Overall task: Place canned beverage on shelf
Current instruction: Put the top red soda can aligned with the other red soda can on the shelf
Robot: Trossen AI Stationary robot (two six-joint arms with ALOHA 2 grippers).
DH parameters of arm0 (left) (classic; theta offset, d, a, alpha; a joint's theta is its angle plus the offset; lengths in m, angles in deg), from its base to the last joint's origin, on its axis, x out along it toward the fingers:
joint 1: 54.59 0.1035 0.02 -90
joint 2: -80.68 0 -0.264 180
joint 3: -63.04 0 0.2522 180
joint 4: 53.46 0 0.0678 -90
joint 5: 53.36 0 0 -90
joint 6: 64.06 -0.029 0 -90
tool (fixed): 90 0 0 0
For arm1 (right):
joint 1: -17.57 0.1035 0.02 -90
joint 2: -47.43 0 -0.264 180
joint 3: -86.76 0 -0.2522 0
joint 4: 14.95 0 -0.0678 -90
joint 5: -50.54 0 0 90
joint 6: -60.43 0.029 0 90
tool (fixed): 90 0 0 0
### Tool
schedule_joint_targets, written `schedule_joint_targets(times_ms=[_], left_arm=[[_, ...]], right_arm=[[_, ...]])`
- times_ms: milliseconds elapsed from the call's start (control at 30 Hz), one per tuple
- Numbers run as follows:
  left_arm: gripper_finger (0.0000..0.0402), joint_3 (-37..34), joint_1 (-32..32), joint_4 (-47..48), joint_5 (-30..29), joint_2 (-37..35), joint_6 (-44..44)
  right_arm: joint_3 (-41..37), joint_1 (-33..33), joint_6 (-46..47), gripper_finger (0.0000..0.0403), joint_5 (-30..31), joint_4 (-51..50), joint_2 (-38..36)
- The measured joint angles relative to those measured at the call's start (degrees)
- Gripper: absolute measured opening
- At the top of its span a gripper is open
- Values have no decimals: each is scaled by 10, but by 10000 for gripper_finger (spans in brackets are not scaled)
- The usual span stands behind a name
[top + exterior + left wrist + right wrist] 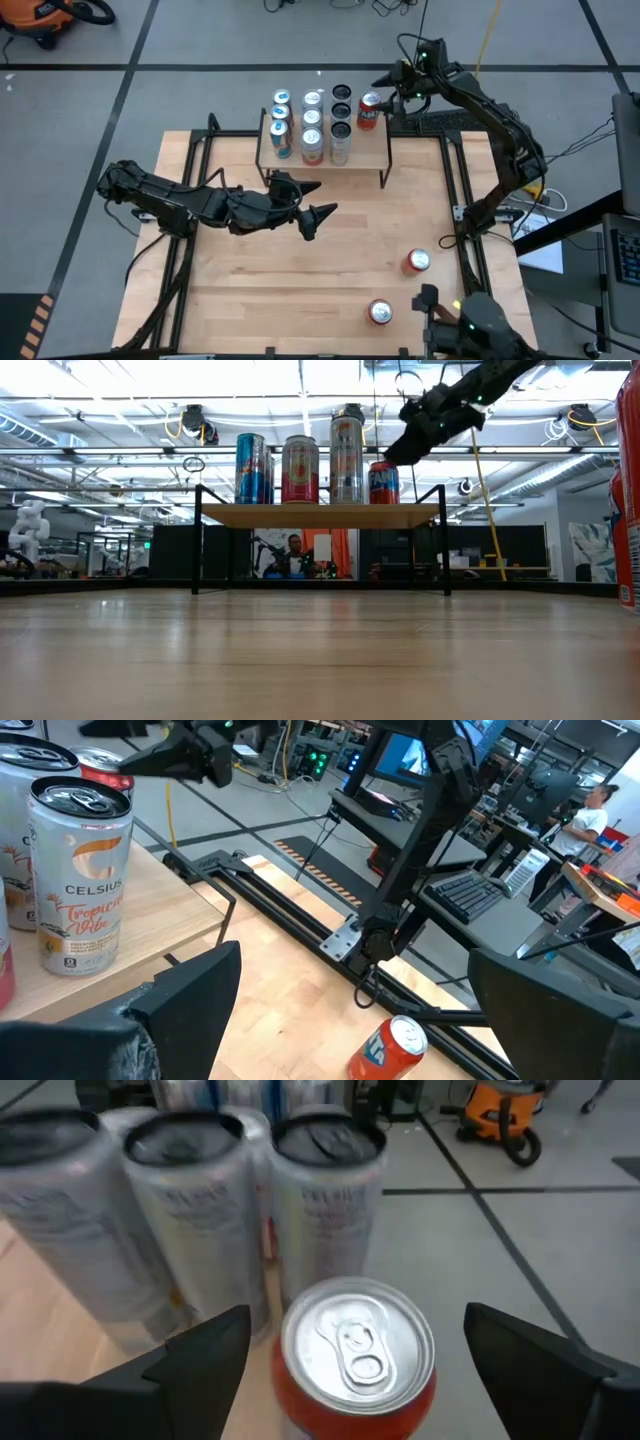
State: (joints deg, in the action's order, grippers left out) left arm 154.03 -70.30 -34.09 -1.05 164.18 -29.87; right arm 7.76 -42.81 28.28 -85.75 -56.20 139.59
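**Red can stood on the shelf, right claw spread around it**

The red can [369,110] is seen upright on the shelf [372,150], at its right end, just beside the row of taller cans [312,125]. In the right wrist view its silver lid [357,1342] lies between two parted fingers [205,1355], neither shown pressing on it. The right claw [385,88] is placed at the can's right side in the high view. The high and low views show the can's base resting on the shelf top [320,515]. The left claw [312,205] is held wide apart over the tabletop [300,290], in front of the shelf. Two more red cans [417,261] [380,312] are seen near the tabletop's right edge.
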Motion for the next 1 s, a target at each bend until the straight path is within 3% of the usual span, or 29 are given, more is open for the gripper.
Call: schedule_joint_targets(times_ms=[200, 467, 800, 1000], left_arm=[[393, 0, 0, 4, 1, 0, 0], [393, 0, 0, 13, 17, 0, -1], [393, 0, 0, 15, 40, 0, -4], [393, 0, 0, 20, 49, 0, -4]], right_arm=[[0, 0, 38, 345, -1, -1, -50], [0, 35, 137, 345, 1, -15, -172], [0, 132, 277, 345, 117, -90, -321], [0, 187, 345, 345, 136, -176, -372]])
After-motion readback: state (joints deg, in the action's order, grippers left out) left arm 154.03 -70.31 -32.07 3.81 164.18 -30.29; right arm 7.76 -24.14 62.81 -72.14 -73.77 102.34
